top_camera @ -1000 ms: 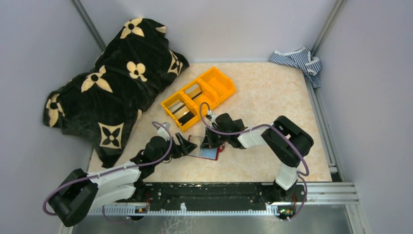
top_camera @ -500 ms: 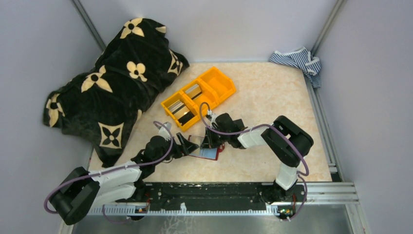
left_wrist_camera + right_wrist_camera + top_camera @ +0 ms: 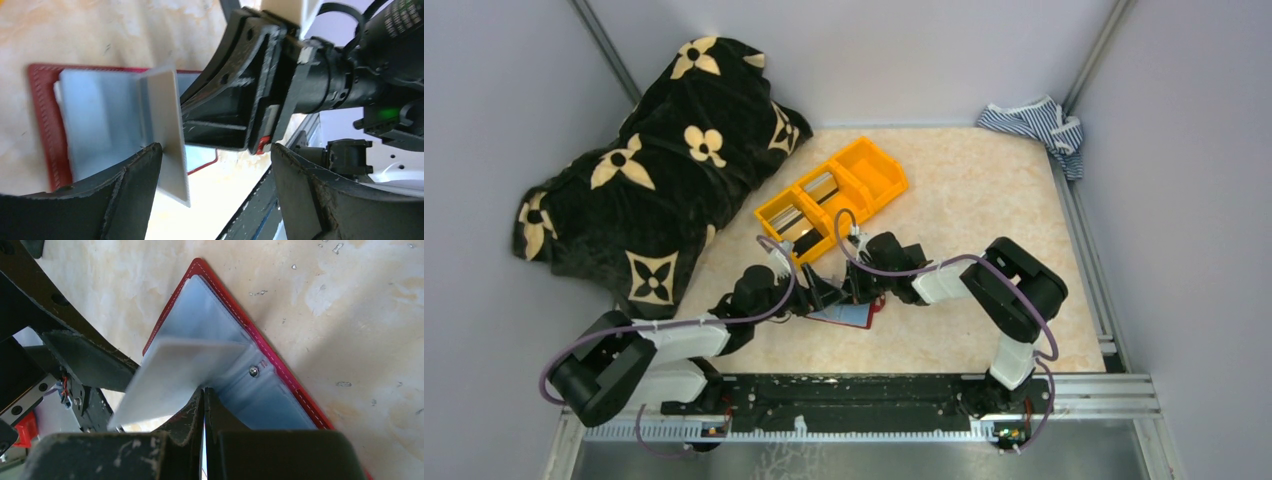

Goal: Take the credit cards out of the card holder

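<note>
Right gripper (image 3: 204, 402): fingers pinched on an edge of the open dark red, blue-lined card holder (image 3: 215, 315). Left gripper (image 3: 215, 155): jaws apart beside one pale plastic sleeve page (image 3: 167, 135), tilted up from the holder and clear only in the wrist views. Beige marbled table (image 3: 984, 230), pale walls. Overhead only, beyond the holder: one orange three-compartment plastic bin (image 3: 876, 172), one black flowered blanket (image 3: 644, 180), one striped cloth (image 3: 1034, 125).
</note>
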{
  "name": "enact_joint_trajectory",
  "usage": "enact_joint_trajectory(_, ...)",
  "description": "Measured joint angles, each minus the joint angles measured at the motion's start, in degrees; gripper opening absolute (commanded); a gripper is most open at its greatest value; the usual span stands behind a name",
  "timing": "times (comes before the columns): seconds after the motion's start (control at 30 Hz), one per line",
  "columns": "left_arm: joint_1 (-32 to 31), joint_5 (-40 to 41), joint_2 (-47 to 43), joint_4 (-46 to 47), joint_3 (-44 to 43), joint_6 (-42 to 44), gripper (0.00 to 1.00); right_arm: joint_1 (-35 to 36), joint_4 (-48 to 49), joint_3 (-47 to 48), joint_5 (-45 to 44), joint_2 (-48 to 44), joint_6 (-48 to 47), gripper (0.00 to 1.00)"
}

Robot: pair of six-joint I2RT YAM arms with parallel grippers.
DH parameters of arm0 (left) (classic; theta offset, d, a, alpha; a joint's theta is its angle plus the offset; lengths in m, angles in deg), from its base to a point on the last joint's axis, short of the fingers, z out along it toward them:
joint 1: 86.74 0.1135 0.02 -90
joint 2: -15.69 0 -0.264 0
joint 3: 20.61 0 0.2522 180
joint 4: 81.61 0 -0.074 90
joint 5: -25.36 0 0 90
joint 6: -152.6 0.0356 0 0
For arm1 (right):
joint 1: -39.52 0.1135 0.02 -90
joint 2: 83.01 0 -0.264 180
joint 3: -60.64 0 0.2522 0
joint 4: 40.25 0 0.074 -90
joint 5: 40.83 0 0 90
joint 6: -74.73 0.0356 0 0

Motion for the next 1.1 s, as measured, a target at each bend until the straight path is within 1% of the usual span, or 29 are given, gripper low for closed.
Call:
enact_joint_trajectory(0.1,0.0,-2.0,3.4,2.6,-2.1,0.0,0.84,0.0,0.0,-0.2,-0.4,-0.2,0.5,0.0)
enact_joint_trajectory(0.13,0.0,-2.6,4.5,3.5,-2.7,-0.1,0.84,0.0,0.2,-0.5,-0.8,-0.4,0.7,0.04)
enact_joint_trajectory(0.27,0.0,-4.5,7.4,6.5,-3.9,-0.5,0.84,0.0,0.7,-2.6,-2.8,-2.6,1.9,0.28)
enact_joint_trajectory(0.3,0.0,-4.7,7.9,6.9,-4.0,-0.5,0.84,0.0,0.7,-3.5,-3.2,-3.7,2.3,0.32)
enact_joint_trajectory(0.37,0.0,-5.0,8.8,7.6,-4.2,-0.5,0.84,0.0,0.3,-5.1,-4.7,-6.2,3.1,0.36)
enact_joint_trajectory(0.53,0.0,-6.3,11.8,9.2,-5.1,-0.5,0.84,0.0,-3.5,-9.6,-10.3,-13.5,4.1,0.38)
enact_joint_trajectory(0.73,0.0,-8.3,17.4,11.6,-6.3,-0.7,0.84,0.0,-10.6,-10.7,-16.3,-19.2,4.1,0.38)
enact_joint_trajectory(0.9,0.0,-9.9,21.1,14.5,-7.8,-1.5,0.84,0.0,-14.1,-10.9,-19.2,-21.0,4.1,0.38)
enact_joint_trajectory(1.1,0.0,-11.8,23.7,18.0,-9.6,-2.3,0.84,0.0,-14.1,-10.9,-19.4,-20.8,4.1,0.38)
